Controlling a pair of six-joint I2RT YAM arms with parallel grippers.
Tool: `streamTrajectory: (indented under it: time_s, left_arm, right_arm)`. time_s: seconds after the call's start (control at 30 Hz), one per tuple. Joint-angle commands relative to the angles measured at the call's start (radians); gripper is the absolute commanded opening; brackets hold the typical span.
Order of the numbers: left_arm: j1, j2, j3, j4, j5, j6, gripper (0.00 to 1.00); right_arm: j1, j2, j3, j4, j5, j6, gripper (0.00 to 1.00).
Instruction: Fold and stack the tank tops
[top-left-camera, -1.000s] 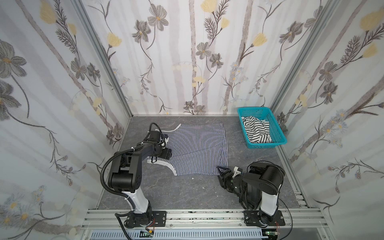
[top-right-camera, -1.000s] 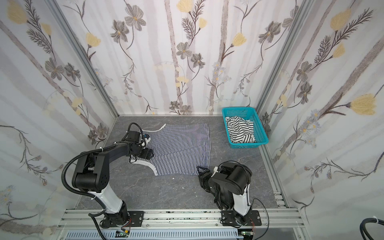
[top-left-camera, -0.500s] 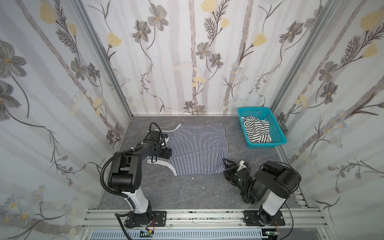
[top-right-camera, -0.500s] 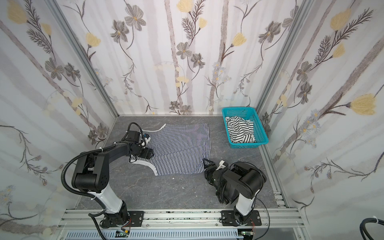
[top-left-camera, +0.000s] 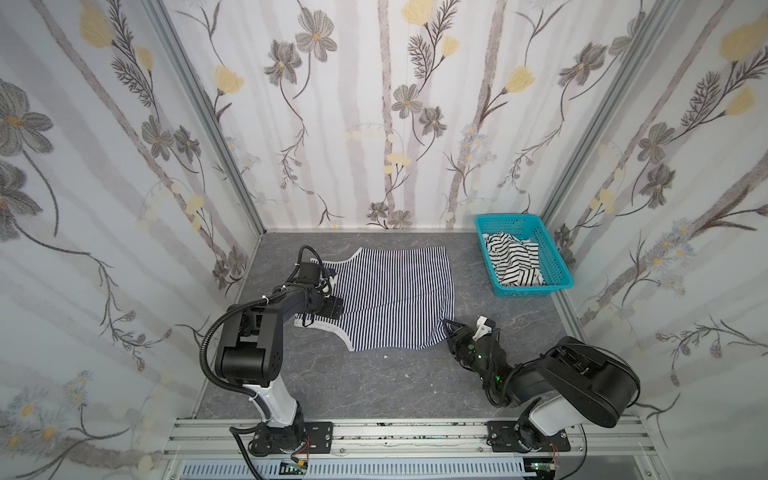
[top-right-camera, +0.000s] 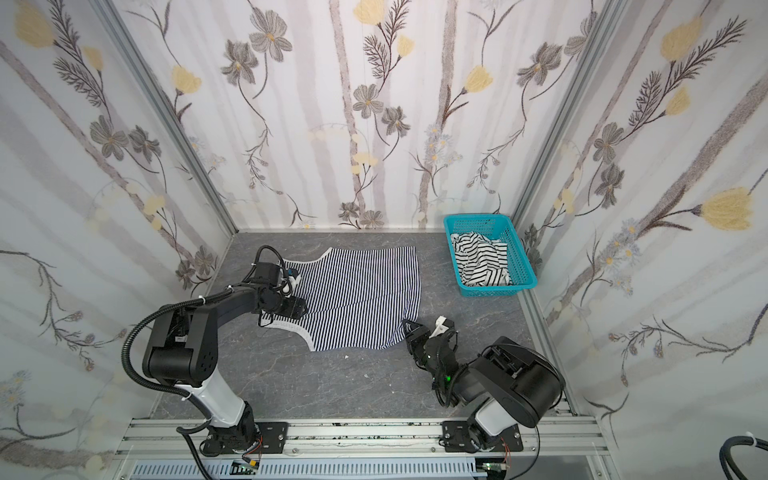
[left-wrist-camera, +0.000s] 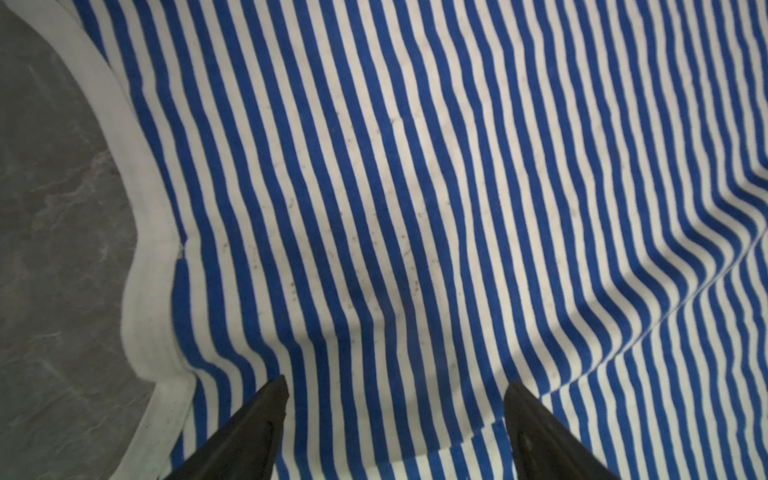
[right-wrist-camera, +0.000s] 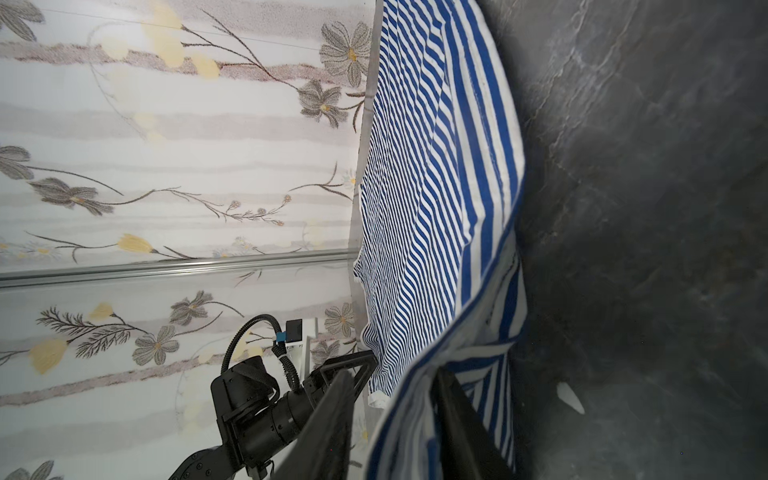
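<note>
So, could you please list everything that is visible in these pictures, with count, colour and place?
thin-striped tank top: one, navy and white with white trim, spread flat in the middle of the table
wide-striped tank top: one, black and white, crumpled inside the basket
basket: one, teal, far right corner of the table
table: one, dark grey marbled, under everything
walls: three, white with grey and yellow flowers, around the table
rail: one, silver, along the near edge
left gripper: one, black, open over the thin-striped tank top's armhole end
right gripper: one, black, closed on its near right corner
</note>
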Motion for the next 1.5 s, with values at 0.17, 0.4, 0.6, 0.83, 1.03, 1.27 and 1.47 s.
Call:
streamTrajectory:
  time_s: [0.17,0.4,0.6,0.83,1.03,1.27,1.47]
  left_arm:
    - [0.006,-0.005,-0.022,0.014,0.007,-0.005,0.84]
    - [0.012,-0.015,-0.036,0.016,0.006,-0.001,0.84]
    - [0.014,-0.013,-0.048,0.016,-0.007,-0.001,0.84]
    - [0.014,-0.015,-0.063,0.016,-0.032,0.001,0.84]
    - [0.015,-0.015,-0.080,0.016,-0.085,0.004,0.84]
    - [0.023,-0.018,-0.098,0.015,-0.130,0.014,0.84]
    - [0.026,-0.022,-0.101,0.015,-0.144,0.026,0.84]
  right_arm:
    - [0.003,-0.124,0.028,-0.275,-0.025,-0.050,0.23]
    - [0.019,-0.236,0.060,-0.506,-0.009,-0.088,0.12]
    - [0.057,-0.377,0.105,-0.776,0.084,-0.133,0.07]
    - [0.114,-0.456,0.170,-1.047,0.192,-0.168,0.07]
    - [0.194,-0.482,0.214,-1.126,0.291,-0.192,0.07]
    - [0.215,-0.415,0.199,-1.079,0.204,-0.156,0.07]
    - [0.239,-0.321,0.170,-1.009,0.090,-0.124,0.09]
